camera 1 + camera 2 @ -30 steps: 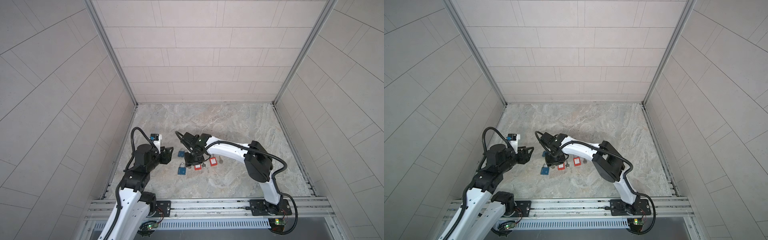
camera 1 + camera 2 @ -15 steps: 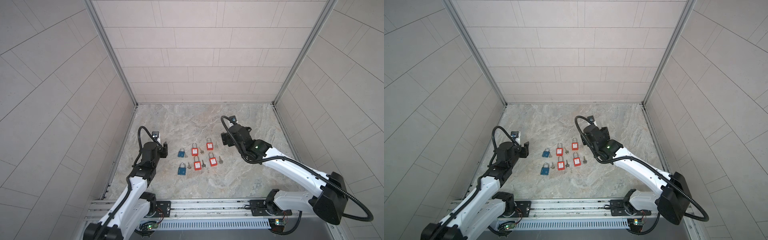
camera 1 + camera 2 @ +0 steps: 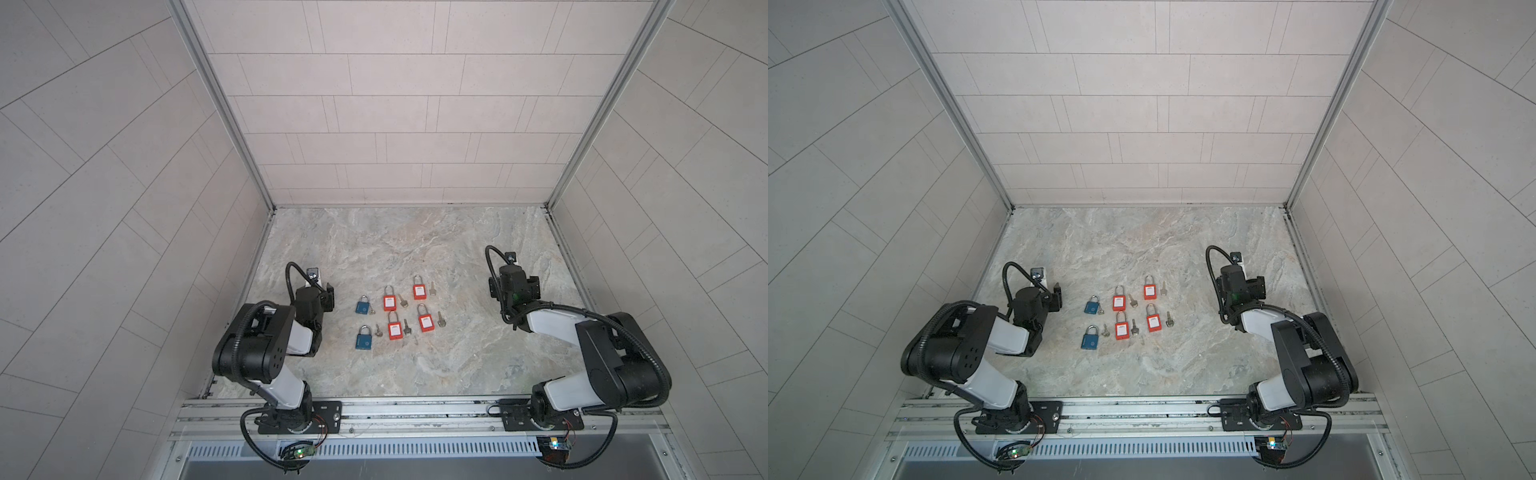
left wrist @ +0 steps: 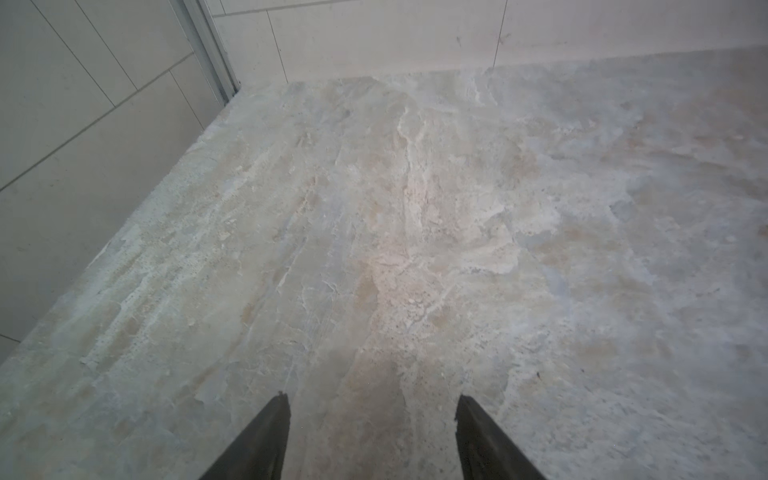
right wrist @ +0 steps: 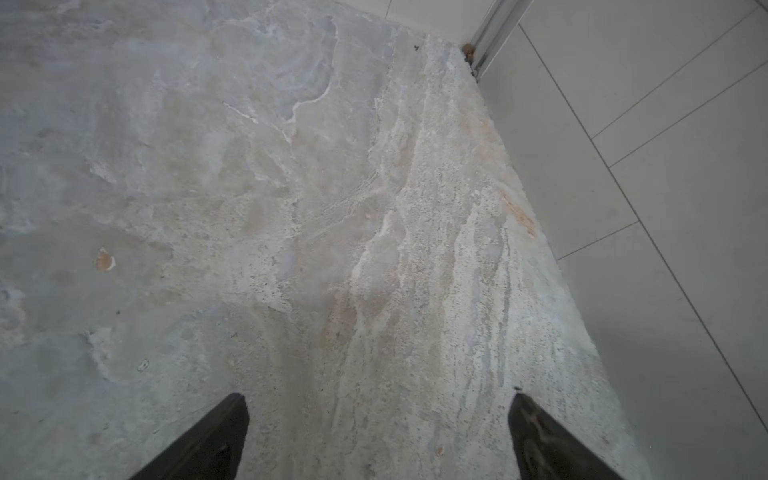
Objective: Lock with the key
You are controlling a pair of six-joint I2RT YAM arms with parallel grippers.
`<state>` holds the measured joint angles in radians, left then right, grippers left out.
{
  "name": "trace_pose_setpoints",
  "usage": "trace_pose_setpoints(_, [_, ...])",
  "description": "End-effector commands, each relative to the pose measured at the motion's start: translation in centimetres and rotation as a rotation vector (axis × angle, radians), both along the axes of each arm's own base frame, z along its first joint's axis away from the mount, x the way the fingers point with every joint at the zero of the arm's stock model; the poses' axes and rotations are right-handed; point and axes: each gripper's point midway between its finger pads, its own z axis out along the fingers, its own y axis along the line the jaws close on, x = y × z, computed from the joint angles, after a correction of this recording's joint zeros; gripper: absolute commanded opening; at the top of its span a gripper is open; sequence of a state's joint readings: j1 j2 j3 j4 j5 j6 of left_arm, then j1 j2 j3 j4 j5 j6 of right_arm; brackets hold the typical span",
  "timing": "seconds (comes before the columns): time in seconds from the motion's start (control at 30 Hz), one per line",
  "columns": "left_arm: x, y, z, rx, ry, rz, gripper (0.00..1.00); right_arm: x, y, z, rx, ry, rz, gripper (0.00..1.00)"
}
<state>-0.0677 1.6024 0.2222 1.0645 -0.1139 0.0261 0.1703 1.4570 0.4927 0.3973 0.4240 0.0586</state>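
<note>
Padlocks (image 3: 394, 330) lie in two rows on the marble table (image 3: 415, 249) in both top views. We count six: two blue on the left and four red with white labels, all with their shackles pointing toward the back wall. We also count six keys (image 3: 402, 300), one just to the right of each lock body. A small grey piece (image 3: 415, 340) lies near the front middle key, too small for us to name. The group sits between the left arm (image 3: 257, 340) and the right arm (image 3: 602, 353), nearer the left and touching neither. We cannot tell from here whether the shackles are latched.

The left wrist view gives what the top views do not. The left gripper (image 4: 372, 399) has its two dark fingers apart, with only marble and a tiled wall (image 4: 83, 124) ahead.

In the right wrist view, the right gripper (image 5: 378, 397) is spread wider, over marble beside a wall corner, and grips nothing.
</note>
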Motion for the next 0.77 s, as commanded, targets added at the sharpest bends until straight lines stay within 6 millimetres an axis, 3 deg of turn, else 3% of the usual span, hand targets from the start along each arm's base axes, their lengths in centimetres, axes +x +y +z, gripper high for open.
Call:
trace_pose_setpoints(0.0, [1.2, -0.4, 4.4, -0.019, -0.155, -0.023, 0.68, 2.3, 0.2, 2.8, 0.034, -0.203, 0.064, 1.00])
trace_pose_setpoints(0.07, [1.3, 0.0, 4.2, -0.019, -0.158, 0.004, 0.69, 2.1, 0.1, 1.5, 0.091, -0.199, 0.095, 0.99])
trace_pose_setpoints(0.2, [2.1, 0.4, 4.3, -0.021, -0.176, 0.022, 0.74, 2.4, 0.4, 1.2, 0.108, -0.182, 0.116, 0.99])
trace_pose_setpoints(0.23, [2.3, 0.9, 4.2, -0.017, -0.147, 0.050, 0.93, 2.6, 0.4, 1.3, 0.096, -0.199, 0.121, 1.00])
trace_pose_setpoints(0.27, [2.4, 1.7, 3.8, -0.001, -0.114, 0.100, 1.00, 2.7, 0.3, 1.4, 0.107, -0.194, 0.111, 0.99])
trace_pose_setpoints(0.4, [3.7, 3.0, 3.8, 0.007, -0.061, 0.193, 1.00, 2.6, 0.1, 1.3, 0.119, -0.185, 0.104, 1.00])
trace_pose_setpoints(0.53, [4.0, 1.1, 3.7, 0.005, -0.062, 0.077, 1.00, 2.7, 0.0, 1.2, 0.118, -0.183, 0.103, 0.99])
trace_pose_setpoints(0.73, [4.5, 1.1, 3.2, 0.003, -0.031, 0.078, 1.00, 2.7, 0.1, 1.2, 0.115, -0.180, 0.100, 1.00])
